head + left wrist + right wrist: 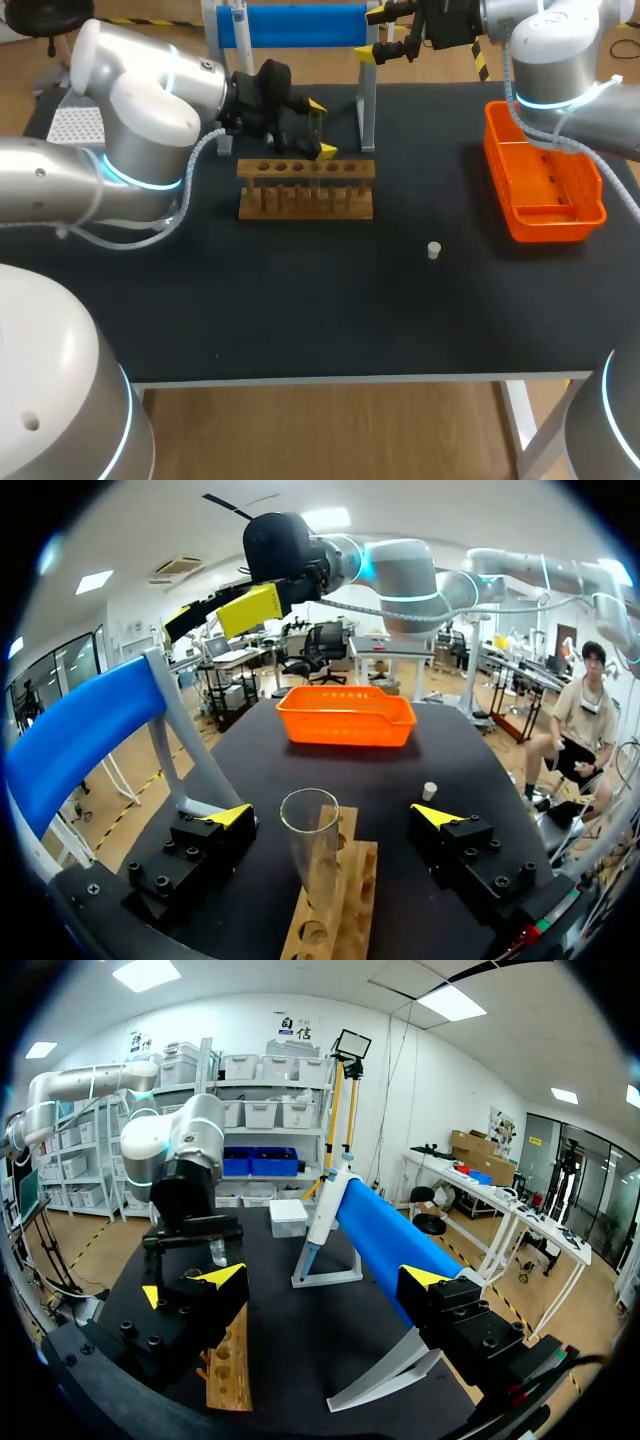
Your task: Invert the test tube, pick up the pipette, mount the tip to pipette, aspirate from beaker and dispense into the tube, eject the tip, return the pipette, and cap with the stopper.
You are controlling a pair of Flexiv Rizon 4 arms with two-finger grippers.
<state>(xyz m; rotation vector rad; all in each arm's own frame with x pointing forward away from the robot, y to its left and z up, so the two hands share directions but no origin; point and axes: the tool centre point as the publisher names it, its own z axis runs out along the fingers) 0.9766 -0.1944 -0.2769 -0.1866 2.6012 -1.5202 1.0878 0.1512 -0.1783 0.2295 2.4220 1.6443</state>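
Note:
A clear test tube [310, 842] stands mouth up in the wooden rack [305, 188], also seen as the rack [335, 915] in the left wrist view. My left gripper [321, 128] is open and straddles the tube, its yellow-tipped fingers [230, 816] well clear on both sides. My right gripper [370, 35] hangs open and empty at the back, just off the right end of the blue pipette stand [290, 25]. In the right wrist view the white pipette [322, 1208] hangs at the stand's far end. A small white stopper [434, 250] lies on the black mat.
An orange basket [545, 185] sits at the right side of the table. A white perforated box [75, 125] lies at the far left behind my left arm. The table's front edge [350, 380] runs along the near side.

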